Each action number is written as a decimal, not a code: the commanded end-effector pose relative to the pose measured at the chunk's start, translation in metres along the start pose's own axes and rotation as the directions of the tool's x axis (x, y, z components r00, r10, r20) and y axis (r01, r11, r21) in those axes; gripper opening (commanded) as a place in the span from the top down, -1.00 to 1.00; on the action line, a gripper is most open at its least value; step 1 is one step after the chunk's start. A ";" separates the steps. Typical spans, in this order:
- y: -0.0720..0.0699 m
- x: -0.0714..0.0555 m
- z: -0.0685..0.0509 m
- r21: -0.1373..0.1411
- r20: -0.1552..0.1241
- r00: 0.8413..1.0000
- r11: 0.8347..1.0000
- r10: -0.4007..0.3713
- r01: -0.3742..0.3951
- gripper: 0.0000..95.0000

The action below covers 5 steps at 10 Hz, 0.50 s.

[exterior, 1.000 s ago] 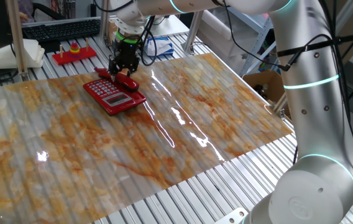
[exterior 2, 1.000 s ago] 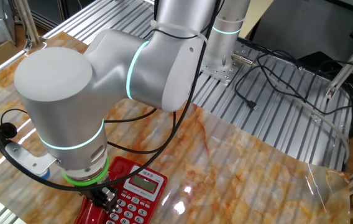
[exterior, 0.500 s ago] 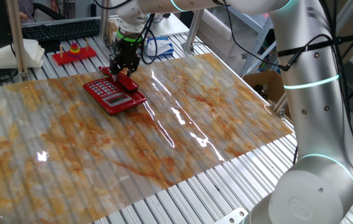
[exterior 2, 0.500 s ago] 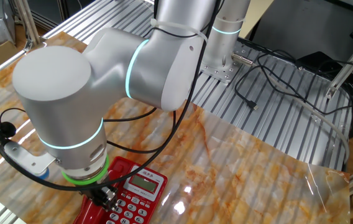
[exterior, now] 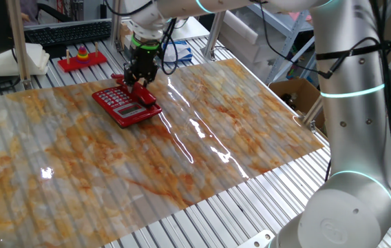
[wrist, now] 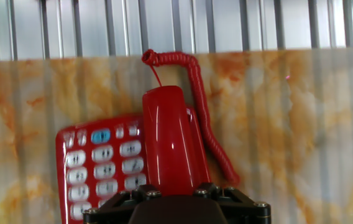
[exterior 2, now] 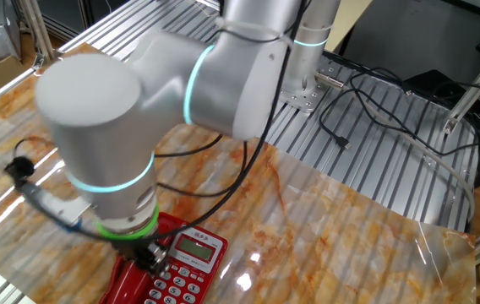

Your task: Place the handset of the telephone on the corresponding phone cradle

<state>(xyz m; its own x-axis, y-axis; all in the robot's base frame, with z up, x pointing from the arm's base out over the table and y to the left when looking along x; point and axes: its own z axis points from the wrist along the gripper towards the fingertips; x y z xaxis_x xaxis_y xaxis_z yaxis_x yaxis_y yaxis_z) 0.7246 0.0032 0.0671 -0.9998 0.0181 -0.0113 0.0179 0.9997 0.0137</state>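
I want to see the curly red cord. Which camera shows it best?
The hand view: the cord coils in plain sight from the table's edge down past the handset. In one fixed view it is too small to make out. In the other fixed view the arm hides it.

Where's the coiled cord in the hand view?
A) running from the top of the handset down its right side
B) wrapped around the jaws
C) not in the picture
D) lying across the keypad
A: the cord starts at the handset's top end and curls down its right side on the table mat, while the keypad lies to the left of the handset.
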 end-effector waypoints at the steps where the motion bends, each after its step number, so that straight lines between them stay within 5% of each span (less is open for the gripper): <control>1: -0.001 -0.001 -0.002 0.010 -0.017 0.999 1.000 -0.027 0.028 1.00; 5: -0.007 0.006 0.004 0.020 -0.016 1.000 1.000 -0.003 0.003 1.00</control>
<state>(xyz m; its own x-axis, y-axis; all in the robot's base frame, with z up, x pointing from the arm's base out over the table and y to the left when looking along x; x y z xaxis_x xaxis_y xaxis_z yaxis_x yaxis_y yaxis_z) 0.7152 -0.0061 0.0647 -0.9999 0.0160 -0.0003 0.0160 0.9998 -0.0084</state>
